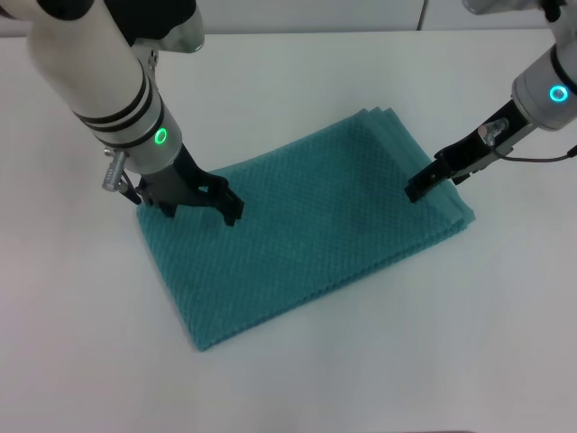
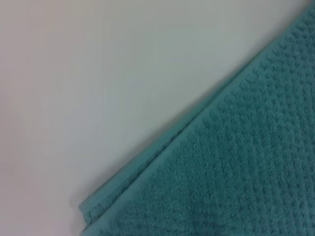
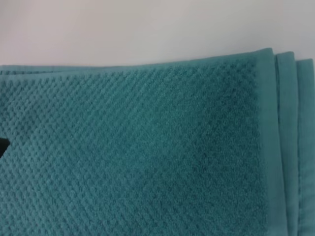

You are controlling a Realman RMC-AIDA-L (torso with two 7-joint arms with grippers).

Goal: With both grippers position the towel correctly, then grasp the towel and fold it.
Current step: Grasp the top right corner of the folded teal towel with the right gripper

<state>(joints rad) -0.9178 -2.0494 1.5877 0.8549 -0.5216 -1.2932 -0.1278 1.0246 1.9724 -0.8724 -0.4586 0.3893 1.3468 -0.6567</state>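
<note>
The teal waffle-weave towel (image 1: 306, 225) lies folded in layers and flat on the white table (image 1: 379, 379), set diagonally. My left gripper (image 1: 200, 211) is above the towel's left end, open, with one prong near the far-left corner and the other further in over the cloth. My right gripper (image 1: 416, 189) is above the towel's right end near its layered edge. The left wrist view shows a towel (image 2: 246, 172) edge and one corner against the bare table. In the right wrist view the towel (image 3: 147, 147) fills most of the frame, with stacked hems along one side.
The white table surrounds the towel on all sides, and its far edge meets a pale wall (image 1: 361, 13) at the back. A thin cable (image 1: 541, 158) hangs from the right arm beside the towel's right end.
</note>
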